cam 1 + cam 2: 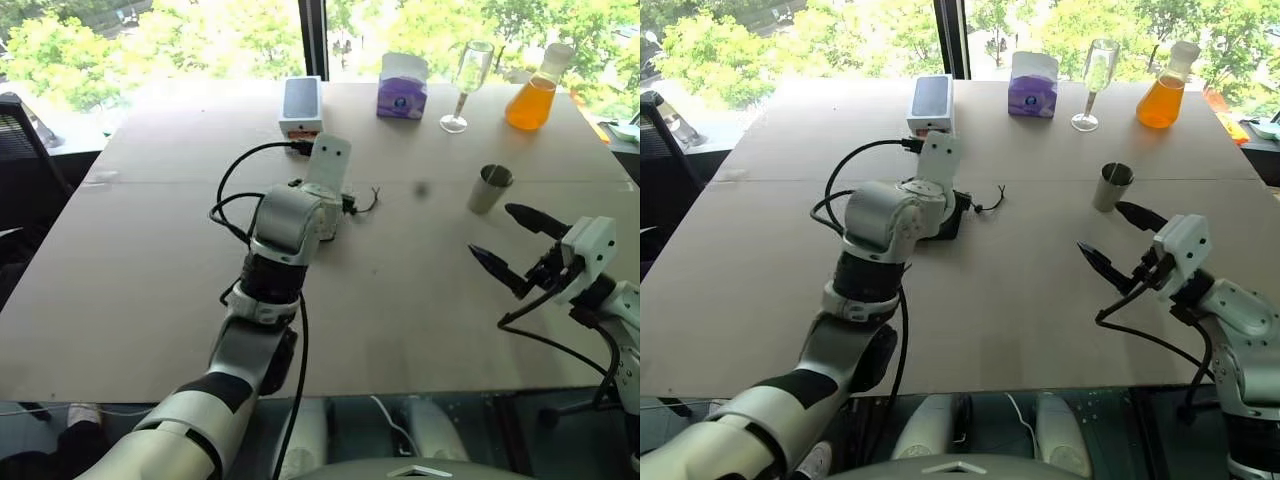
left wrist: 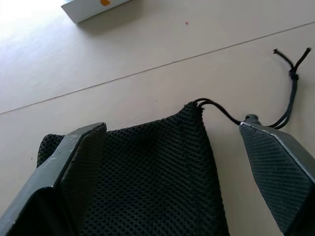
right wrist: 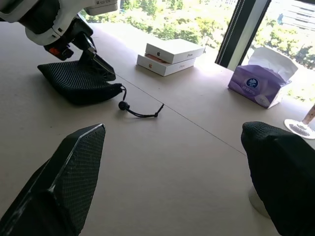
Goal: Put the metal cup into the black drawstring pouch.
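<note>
The metal cup (image 1: pixel 490 188) stands upright on the right half of the table, just beyond my right gripper (image 1: pixel 491 229). That gripper hovers open above the table, nothing between its fingers. The black drawstring pouch (image 2: pixel 152 177) lies flat near the table's middle, and its cord with the knot (image 2: pixel 294 73) trails off to the right. My left gripper (image 2: pixel 172 128) is open and low over the pouch, one finger on either side of its top edge. In the head views the left wrist hides most of the pouch (image 1: pixel 952 218). The right wrist view shows the pouch (image 3: pixel 78 81) under the left gripper (image 3: pixel 96 56).
At the table's far edge stand a white phone box (image 1: pixel 301 105), a purple tissue box (image 1: pixel 403 85), a clear wine glass (image 1: pixel 468 80) and a flask of orange liquid (image 1: pixel 533 95). A black chair (image 1: pixel 20 150) is off the table's left side.
</note>
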Robot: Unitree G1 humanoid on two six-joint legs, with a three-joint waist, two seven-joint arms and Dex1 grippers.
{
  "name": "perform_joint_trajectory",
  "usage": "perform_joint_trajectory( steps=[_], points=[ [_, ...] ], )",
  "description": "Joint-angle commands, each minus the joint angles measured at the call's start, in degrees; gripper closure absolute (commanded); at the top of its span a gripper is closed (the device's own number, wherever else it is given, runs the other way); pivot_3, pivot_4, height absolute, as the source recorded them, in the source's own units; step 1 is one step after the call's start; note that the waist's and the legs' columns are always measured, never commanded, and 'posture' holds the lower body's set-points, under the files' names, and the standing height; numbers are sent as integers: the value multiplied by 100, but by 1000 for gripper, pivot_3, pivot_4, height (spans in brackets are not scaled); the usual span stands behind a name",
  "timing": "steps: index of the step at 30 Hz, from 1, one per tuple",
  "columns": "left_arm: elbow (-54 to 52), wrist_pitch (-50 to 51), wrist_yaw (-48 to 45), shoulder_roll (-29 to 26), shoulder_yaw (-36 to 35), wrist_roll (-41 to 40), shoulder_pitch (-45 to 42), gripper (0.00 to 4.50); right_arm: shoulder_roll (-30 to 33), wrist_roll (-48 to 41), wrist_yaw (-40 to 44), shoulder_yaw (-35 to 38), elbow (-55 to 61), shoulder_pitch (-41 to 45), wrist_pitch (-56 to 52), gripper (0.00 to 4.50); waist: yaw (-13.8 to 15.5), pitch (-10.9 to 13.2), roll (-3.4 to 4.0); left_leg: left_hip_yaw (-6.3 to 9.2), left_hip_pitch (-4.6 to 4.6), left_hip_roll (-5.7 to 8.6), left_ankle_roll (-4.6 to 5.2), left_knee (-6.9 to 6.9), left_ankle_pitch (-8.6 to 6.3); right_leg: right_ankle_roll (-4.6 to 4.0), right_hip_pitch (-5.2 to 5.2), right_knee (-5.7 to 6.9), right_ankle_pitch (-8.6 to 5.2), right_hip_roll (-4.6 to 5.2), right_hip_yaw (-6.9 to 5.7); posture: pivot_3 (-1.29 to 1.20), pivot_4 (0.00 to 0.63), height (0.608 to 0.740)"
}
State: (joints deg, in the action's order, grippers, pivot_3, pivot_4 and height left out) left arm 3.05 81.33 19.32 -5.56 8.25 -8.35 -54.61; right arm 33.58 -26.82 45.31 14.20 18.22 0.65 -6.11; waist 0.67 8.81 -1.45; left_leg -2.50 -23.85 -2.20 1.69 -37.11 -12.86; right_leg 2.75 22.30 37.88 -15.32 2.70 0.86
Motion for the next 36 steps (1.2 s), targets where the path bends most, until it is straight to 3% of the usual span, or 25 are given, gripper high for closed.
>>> perform_joint_trajectory(
  steps=[1, 10, 26, 36],
  points=[
    [154, -58, 105, 188, 317, 478, -184, 31, 73, -9, -97, 146, 249, 10, 26, 0, 6, 0, 0, 0, 0, 0, 0, 0, 0, 0, 0, 0, 0, 1, 0, 0, 150, 740],
    [209, 62, -46, 548, 437, 1032, -154, 31, 140, -5, -123, 151, 220, 112, 8, 0, 0, 3, -2, 1, -3, 2, 0, 0, 0, 1, 1, 0, 0, 3, -1, 0, 150, 740],
    [1264, -417, 21, 1051, 371, 1758, -171, 31, 254, 0, -106, 116, 242, 142, -34, 0, 7, 5, -4, 0, -4, 3, 1, -2, -1, 1, 1, 1, -1, 4, -1, 0, 150, 740],
    [1302, -479, 20, 857, 319, 2113, -96, 31, 181, 68, -122, 95, 245, 53, 49, 0, 4, 5, -4, 1, -4, 3, 1, -2, -1, 2, 1, 1, 0, 4, -2, 0, 150, 740]
  ],
)
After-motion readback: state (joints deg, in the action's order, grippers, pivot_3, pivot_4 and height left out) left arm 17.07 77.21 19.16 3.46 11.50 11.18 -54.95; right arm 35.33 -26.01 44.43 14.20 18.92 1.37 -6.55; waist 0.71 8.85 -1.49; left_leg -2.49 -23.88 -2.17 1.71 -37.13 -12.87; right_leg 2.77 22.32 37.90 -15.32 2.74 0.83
